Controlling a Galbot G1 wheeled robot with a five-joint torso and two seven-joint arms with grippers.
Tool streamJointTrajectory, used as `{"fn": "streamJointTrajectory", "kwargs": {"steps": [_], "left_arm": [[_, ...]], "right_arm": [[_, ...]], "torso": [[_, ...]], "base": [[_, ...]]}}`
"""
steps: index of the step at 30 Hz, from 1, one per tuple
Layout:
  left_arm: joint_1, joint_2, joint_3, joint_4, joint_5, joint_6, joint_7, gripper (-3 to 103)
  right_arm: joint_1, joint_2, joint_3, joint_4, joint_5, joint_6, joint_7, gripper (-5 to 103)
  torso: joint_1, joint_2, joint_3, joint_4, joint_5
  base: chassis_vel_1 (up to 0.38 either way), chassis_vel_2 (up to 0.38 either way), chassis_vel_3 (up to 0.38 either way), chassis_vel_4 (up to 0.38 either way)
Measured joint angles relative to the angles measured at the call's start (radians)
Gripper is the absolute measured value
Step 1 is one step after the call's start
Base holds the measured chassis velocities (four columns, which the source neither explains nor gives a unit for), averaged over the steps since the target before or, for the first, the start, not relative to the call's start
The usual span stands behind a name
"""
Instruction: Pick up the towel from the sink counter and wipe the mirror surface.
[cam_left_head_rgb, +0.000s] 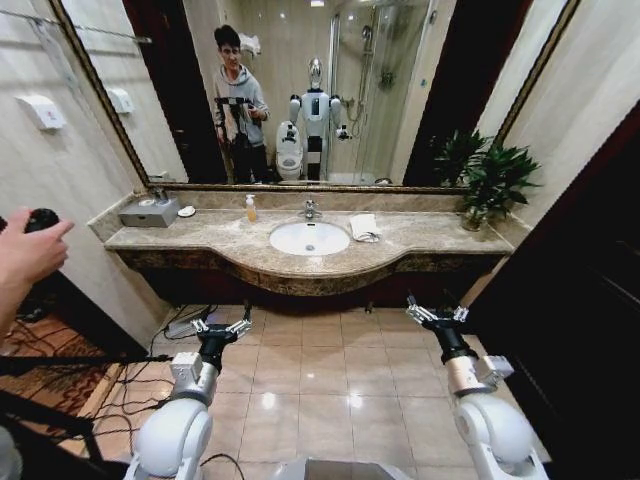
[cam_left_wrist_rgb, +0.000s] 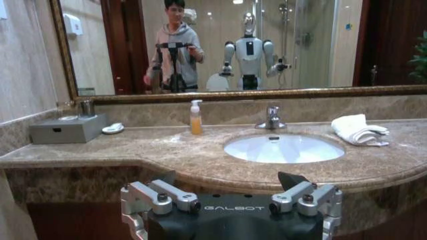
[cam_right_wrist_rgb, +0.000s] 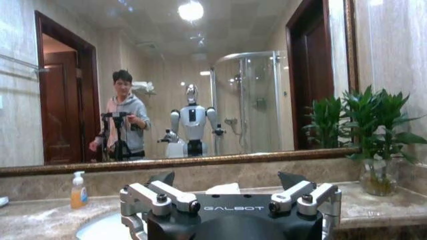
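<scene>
- Nothing is done yet: the towel (cam_left_head_rgb: 364, 226) sits folded on the tabletop (cam_left_head_rgb: 230, 240), just at three o'clock of the white basin (cam_left_head_rgb: 309, 238), untouched.
- The left gripper (cam_left_head_rgb: 221, 327) hangs well above counter height, well short of the tabletop's front edge, jaws spread wide and empty.
- The right gripper (cam_left_head_rgb: 436, 314) hovers at the same height, jaws wide open too, nothing held.
- Still to come: the approach, the pickup, then wiping the mirror (cam_left_head_rgb: 330, 90) at twelve o'clock above the basin.

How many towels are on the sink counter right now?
1. The towel lies folded on the sink counter, between the basin and the potted plant. More may be hidden.
</scene>
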Motion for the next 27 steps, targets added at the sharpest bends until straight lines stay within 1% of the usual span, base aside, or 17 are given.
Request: {"fn": "streamJointTrajectory", "kwargs": {"steps": [7,12,19,23,24,27], "left_arm": [[0.0,0.0,0.0,0.0,0.0,0.0,0.0,100],[0.0,0.0,0.0,0.0,0.0,0.0,0.0,100],[0.0,0.0,0.0,0.0,0.0,0.0,0.0,100],[0.0,0.0,0.0,0.0,0.0,0.0,0.0,100],[0.0,0.0,0.0,0.0,0.0,0.0,0.0,100],[0.0,0.0,0.0,0.0,0.0,0.0,0.0,100]], "right_arm": [[-0.006,0.002,-0.005,0.039,-0.004,-0.02,0.002,100],[-0.015,0.002,-0.015,0.069,-0.002,-0.049,0.006,100],[-0.047,-0.015,-0.02,0.11,0.004,-0.08,0.012,100],[-0.051,0.006,-0.02,0.132,-0.005,-0.091,0.005,100],[-0.041,0.024,-0.02,0.132,-0.006,-0.09,0.001,100],[-0.022,0.043,-0.018,0.135,0.009,-0.091,0.01,100]], "torso": [[0.0,0.0,0.0,0.0,0.0],[0.0,0.0,0.0,0.0001,0.0001],[0.0,0.0,0.0,0.0,0.0],[0.0,0.0,0.0,0.0,-0.0001],[0.0,0.0,0.0,0.0,0.0001],[0.0,0.0,0.0,0.0,0.0001]], "base": [[0.0,0.0,0.0,0.0],[0.0,0.0,0.0,0.0],[0.0,0.0,0.0,0.0],[0.0,0.0,0.0,0.0],[0.0,0.0,0.0,0.0],[0.0,0.0,0.0,0.0]]}}
